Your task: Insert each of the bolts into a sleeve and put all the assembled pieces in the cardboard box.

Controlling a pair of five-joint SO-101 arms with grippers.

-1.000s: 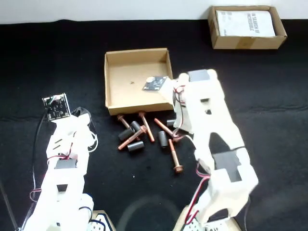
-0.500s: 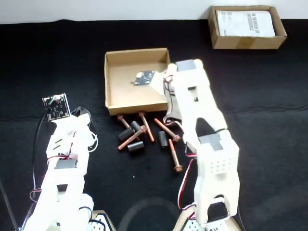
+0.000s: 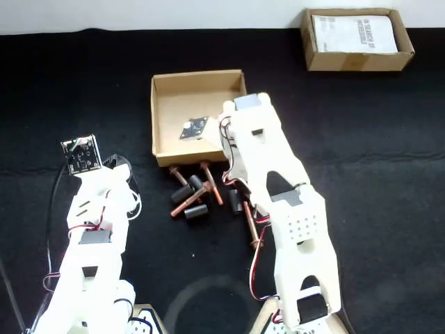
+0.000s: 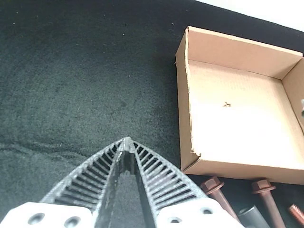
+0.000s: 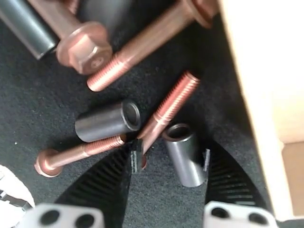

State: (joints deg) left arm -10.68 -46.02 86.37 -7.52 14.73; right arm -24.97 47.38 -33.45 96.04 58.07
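High view: bolts (image 3: 212, 184) and sleeves (image 3: 196, 212) lie loose on the surface (image 3: 83, 76), just outside the cardboard box (image 3: 181, 104).
Left wrist view: left jaws closed, empty, beside the box.
Right wrist view: right jaws apart, straddling one sleeve (image 5: 184, 153).

- cardboard box (image 3: 182, 97) sits upper centre in the high view, on the table (image 3: 389, 181); a second box (image 3: 351, 61) sits upper right, well apart
- bolts (image 3: 189, 201) and sleeves (image 3: 197, 212) lie mixed just below the cardboard box's front wall
- left arm (image 3: 97, 216) stands lower left, apart from them; right arm (image 3: 278, 188) runs from the lower edge up to the cardboard box's lower right corner
- one sleeve (image 5: 185, 154) lies between the right gripper's (image 5: 170, 159) spread fingers
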